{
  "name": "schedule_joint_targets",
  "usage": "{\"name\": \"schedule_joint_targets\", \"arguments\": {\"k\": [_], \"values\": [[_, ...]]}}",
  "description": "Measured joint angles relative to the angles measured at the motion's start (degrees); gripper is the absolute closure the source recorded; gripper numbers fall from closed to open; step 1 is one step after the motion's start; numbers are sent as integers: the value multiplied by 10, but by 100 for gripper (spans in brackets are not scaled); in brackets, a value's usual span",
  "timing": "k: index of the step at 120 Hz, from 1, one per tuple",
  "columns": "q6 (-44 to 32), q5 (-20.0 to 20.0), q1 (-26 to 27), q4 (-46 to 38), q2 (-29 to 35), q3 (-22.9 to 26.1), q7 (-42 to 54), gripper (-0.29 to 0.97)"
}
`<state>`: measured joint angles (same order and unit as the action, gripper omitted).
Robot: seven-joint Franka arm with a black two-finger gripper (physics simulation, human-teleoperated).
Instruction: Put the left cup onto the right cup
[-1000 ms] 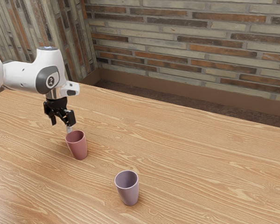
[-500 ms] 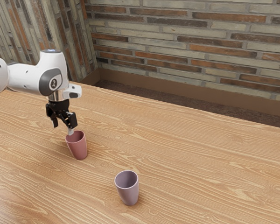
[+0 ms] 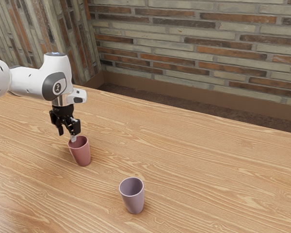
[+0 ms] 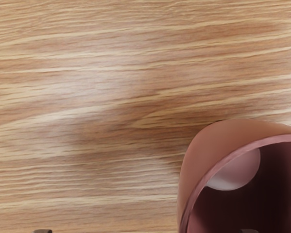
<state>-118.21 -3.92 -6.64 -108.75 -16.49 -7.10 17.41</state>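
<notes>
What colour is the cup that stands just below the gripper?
The cup is dusty reddish pink, best seen in the exterior view.

- Our claw [image 3: 67, 135] hangs at the pink cup [image 3: 80, 151] rim, fingers apart. One fingertip [image 4: 233, 173] is inside, so the cup wall blocks us sideways.
- The purple cup [image 3: 132, 195] stands well apart, with bare tabletop [image 3: 199, 160] between the cups.
- We see open air above both cups. The brick wall [image 3: 194, 43] is far behind.
</notes>
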Motion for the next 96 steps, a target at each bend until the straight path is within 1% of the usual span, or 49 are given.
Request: {"name": "schedule_joint_targets", "arguments": {"k": [76,96], "values": [[0,1,1,-1,-4,6,-12,24],[0,1,1,-1,-7,6,-14,28]]}}
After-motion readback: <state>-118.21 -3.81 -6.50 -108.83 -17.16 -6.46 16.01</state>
